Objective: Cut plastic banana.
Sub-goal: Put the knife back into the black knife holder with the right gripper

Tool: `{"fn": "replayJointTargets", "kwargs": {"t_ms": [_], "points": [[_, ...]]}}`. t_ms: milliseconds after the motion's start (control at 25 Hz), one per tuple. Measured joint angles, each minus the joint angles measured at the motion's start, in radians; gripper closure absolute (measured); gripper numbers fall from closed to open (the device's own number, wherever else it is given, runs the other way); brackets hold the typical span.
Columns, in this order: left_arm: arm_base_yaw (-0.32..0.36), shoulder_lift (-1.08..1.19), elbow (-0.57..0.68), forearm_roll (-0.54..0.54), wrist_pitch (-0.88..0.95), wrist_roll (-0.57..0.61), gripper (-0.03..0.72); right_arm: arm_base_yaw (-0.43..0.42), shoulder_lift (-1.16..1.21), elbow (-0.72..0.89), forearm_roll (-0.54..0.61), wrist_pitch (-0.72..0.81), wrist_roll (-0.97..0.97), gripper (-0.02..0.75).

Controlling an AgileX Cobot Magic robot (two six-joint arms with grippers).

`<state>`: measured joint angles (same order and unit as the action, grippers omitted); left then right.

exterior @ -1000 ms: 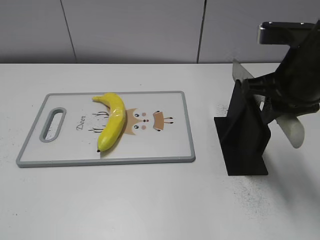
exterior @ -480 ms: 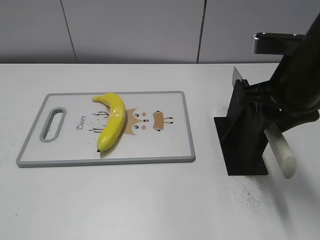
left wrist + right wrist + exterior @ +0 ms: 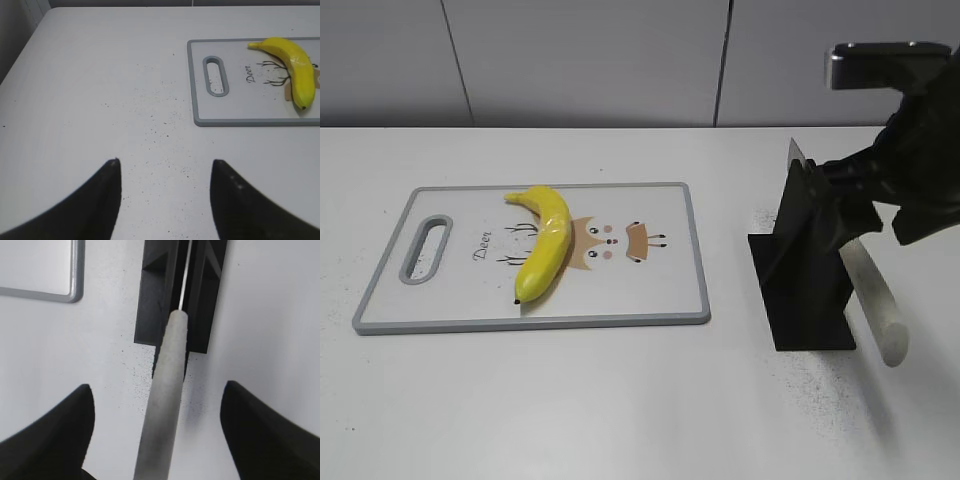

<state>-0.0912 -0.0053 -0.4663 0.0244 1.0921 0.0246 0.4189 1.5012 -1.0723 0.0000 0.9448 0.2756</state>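
The yellow plastic banana (image 3: 545, 245) lies whole on the left half of a white cutting board (image 3: 650, 290); it also shows in the left wrist view (image 3: 295, 70). A knife stands in a black holder (image 3: 805, 270), its blade tip (image 3: 796, 155) up and its pale handle (image 3: 870, 290) slanting down to the right. My right gripper (image 3: 157, 387) is open, with the handle (image 3: 167, 380) between the jaws and clear gaps on both sides. My left gripper (image 3: 166, 162) is open and empty over bare table, left of the board (image 3: 235, 107).
The board has a grey rim and a handle slot (image 3: 425, 247) at its left end. The holder's base plate (image 3: 815, 335) rests on the white table right of the board. A grey wall runs behind the table. My left arm is out of the exterior view.
The knife handle has swung down and left, to a steeper slant beside the holder. My right arm has shifted slightly above it. The banana and board have not moved.
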Motion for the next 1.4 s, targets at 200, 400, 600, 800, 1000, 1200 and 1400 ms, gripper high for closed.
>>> {"fn": "replayJointTargets", "kwargs": {"t_ms": [200, 400, 600, 800, 1000, 1200, 1400], "points": [[0.000, 0.000, 0.000, 0.000, 0.000, 0.000, 0.161, 0.000, -0.148, 0.003, 0.075, 0.005, -0.144, 0.146], [0.000, 0.000, 0.000, 0.000, 0.000, 0.000, 0.166, 0.000, -0.341, 0.091, 0.170, -0.005, -0.305, 0.146], [0.000, 0.000, 0.000, 0.000, 0.000, 0.000, 0.166, 0.000, -0.567, 0.288, 0.173, -0.040, -0.418, 0.146], [0.000, 0.000, 0.000, 0.000, 0.000, 0.000, 0.175, 0.000, -0.796, 0.441, 0.149, -0.040, -0.432, 0.146], [0.000, 0.000, 0.000, 0.000, 0.000, 0.000, 0.178, 0.000, -1.016, 0.519, 0.112, 0.015, -0.435, 0.146], [0.000, 0.000, 0.000, 0.000, -0.001, 0.000, 0.183, 0.000, -1.206, 0.560, 0.069, 0.089, -0.436, 0.147], [0.000, 0.000, 0.000, 0.000, -0.001, 0.000, 0.183, 0.000, -1.333, 0.561, 0.061, 0.093, -0.436, 0.147]]}}
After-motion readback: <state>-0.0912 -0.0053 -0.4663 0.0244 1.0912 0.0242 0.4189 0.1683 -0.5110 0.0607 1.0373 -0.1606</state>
